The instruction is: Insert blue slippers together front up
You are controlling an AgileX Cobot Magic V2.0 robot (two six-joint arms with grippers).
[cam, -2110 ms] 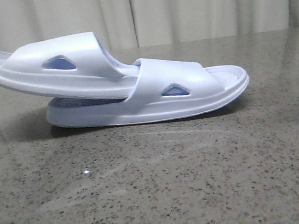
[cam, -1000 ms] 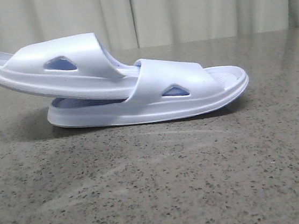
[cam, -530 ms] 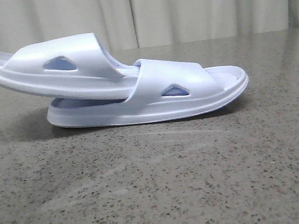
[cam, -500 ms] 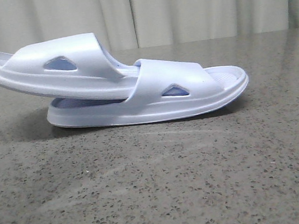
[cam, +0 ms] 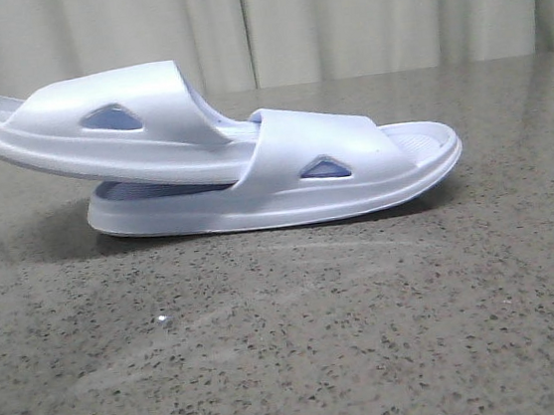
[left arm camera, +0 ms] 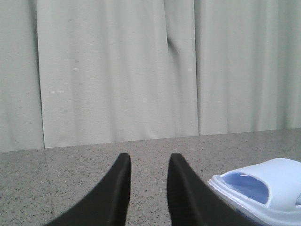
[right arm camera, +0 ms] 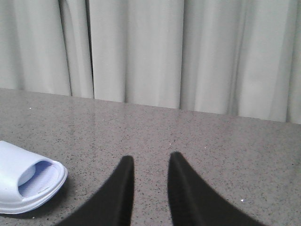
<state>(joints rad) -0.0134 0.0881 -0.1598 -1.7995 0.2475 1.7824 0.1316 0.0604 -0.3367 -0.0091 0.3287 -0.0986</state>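
Blue slippers nested on the grey speckled counter (cam: 303,345): the lower slipper (cam: 285,191) lies flat on its sole, side-on, one end pointing right; the upper slipper (cam: 98,128) has one end pushed under the lower one's strap, its other end raised to the left. Left gripper (left arm camera: 148,160) and right gripper (right arm camera: 150,162) each hang released, fingers apart, holding nothing, clear of the pair; pale curtain (cam: 385,10) behind

Left gripper (left arm camera: 148,160) parted, empty; right gripper (right arm camera: 150,162) likewise
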